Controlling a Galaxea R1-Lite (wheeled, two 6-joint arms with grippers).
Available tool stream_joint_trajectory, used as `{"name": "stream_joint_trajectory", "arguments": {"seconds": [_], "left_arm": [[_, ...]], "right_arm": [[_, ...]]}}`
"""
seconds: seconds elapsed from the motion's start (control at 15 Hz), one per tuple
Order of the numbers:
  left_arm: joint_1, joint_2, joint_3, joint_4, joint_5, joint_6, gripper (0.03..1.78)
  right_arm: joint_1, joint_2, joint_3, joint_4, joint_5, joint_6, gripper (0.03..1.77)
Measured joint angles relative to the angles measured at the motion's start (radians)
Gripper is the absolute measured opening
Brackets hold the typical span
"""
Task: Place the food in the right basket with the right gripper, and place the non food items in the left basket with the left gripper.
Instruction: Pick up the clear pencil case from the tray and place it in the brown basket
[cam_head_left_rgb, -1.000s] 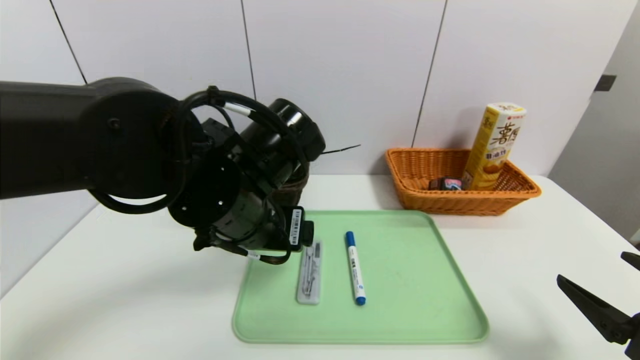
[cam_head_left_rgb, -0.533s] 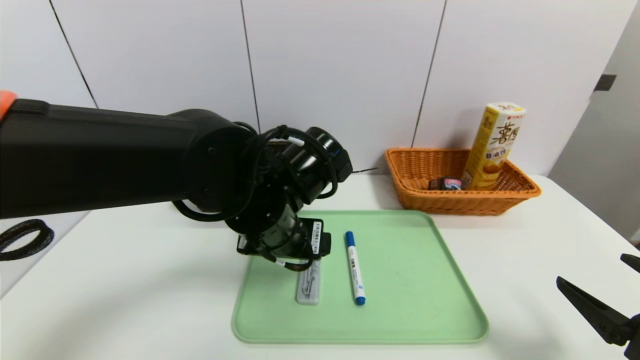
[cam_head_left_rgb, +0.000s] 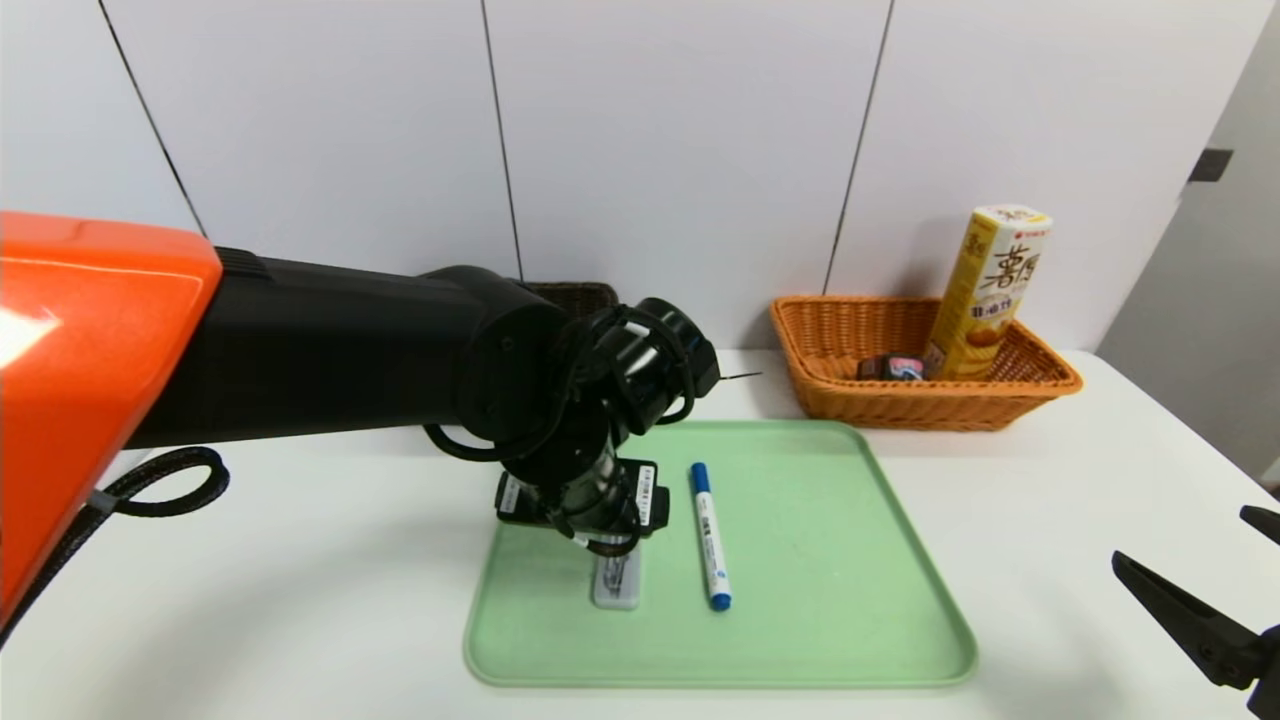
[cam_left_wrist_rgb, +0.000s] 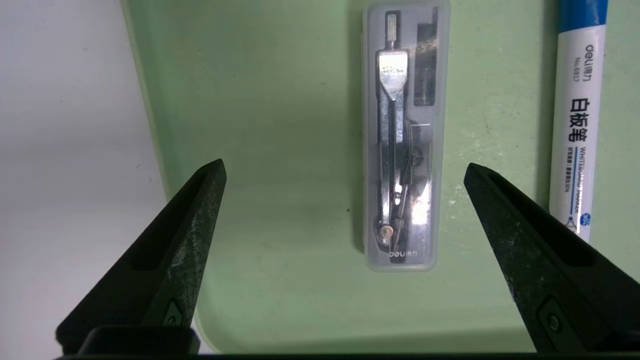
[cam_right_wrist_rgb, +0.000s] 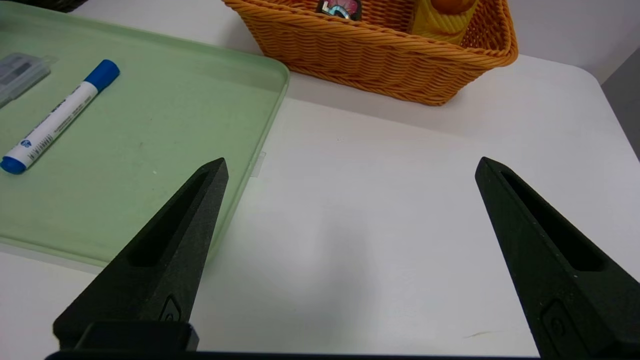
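Orange shell now fills the left of the head view, where a second ago only black arm showed — the left arm has swung down and toward the tray, and its wrist now covers the far end of the case (cam_left_wrist_rgb: 405, 150) rather than hanging to its left. The left gripper (cam_left_wrist_rgb: 345, 170) hangs over the case with jaws spread wide and nothing in them; the case lies between the tips, nearer the right one, touching neither. Marker (cam_head_left_rgb: 709, 536), tray, right basket and right gripper sit as before.

The case lies in the left part of the green tray (cam_head_left_rgb: 820, 560), lengthwise near to far, with bare tray between it and the left rim. The marker lies just right of it, parallel and apart, blue cap at the far end. The right half of the tray is bare, and open white table (cam_head_left_rgb: 280, 580) runs left and right of it.

The right basket (cam_head_left_rgb: 900, 405) stands at the far right, just beyond the tray's far right corner. In it the yellow carton (cam_head_left_rgb: 988, 290) stands upright, leaning right, with the small black packet (cam_head_left_rgb: 890, 367) low beside it on the left. Only the rim of the left basket (cam_head_left_rgb: 575, 295) shows, behind the left arm; its contents are hidden.

The right gripper (cam_right_wrist_rgb: 350, 170) is parked at the near right above bare table, jaws wide and empty.
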Motion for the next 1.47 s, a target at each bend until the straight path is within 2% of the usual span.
{"name": "stream_joint_trajectory", "arguments": {"seconds": [1.47], "left_arm": [[0.001,0.091,0.012,-0.045,0.011,0.012,1.69]], "right_arm": [[0.001,0.001,0.017,0.001,0.001,0.001,1.71]]}}
